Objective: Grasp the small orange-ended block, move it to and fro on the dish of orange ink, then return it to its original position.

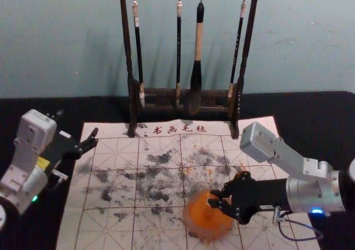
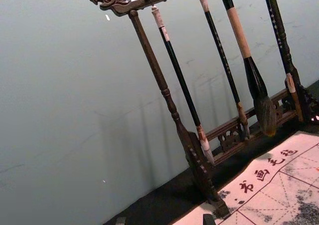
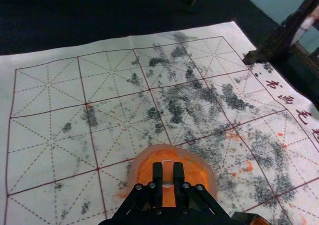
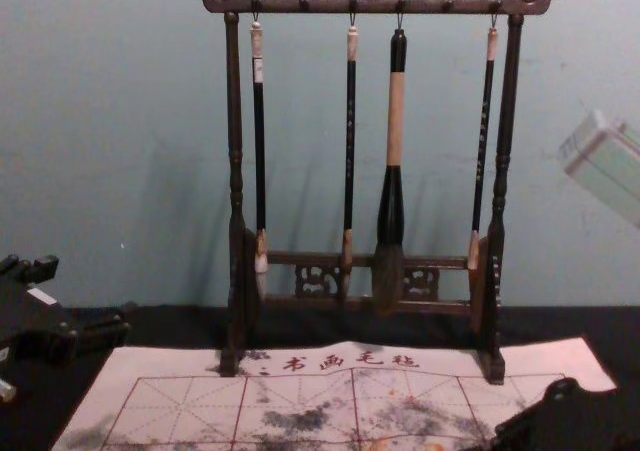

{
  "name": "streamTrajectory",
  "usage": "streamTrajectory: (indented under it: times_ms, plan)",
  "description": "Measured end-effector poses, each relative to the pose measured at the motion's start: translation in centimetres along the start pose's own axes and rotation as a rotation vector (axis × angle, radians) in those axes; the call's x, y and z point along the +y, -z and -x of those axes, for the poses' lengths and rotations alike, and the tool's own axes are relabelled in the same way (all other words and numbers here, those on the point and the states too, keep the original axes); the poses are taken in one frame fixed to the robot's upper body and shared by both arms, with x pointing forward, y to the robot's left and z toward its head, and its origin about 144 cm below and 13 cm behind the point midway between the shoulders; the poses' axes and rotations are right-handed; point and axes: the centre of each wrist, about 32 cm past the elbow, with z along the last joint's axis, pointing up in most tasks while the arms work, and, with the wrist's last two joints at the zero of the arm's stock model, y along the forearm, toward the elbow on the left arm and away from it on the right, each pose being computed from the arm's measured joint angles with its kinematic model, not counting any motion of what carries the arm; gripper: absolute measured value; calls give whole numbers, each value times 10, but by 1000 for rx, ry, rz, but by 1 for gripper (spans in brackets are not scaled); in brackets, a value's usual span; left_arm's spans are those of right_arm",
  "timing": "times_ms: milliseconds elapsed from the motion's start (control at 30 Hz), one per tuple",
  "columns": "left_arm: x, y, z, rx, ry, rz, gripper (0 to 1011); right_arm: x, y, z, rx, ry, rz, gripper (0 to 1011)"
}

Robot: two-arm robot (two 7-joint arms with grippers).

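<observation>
My right gripper is over the dish of orange ink, reaching in from the right. In the right wrist view, my right gripper is shut on the small block, which sits upright between its fingers above the orange ink dish. Whether the block's lower end touches the ink is hidden. My left gripper stays parked at the left edge of the mat, open and holding nothing; its own wrist view has the left gripper at the lower edge.
A wooden rack with several hanging brushes stands behind the inked writing mat. A dark object with an orange part lies beside the dish in the right wrist view.
</observation>
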Motion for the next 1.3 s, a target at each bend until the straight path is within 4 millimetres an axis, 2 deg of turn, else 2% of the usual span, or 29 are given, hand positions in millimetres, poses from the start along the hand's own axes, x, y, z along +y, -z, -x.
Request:
streamTrajectory:
  times_ms: [767, 1300]
  plan:
    - [0, 0, 0, 0, 0, 0, 1001, -11, 5, -5, 18, 52, 12, 86]
    - [0, 0, 0, 0, 0, 0, 1001, -18, 5, 0, 24, 26, 7, 86]
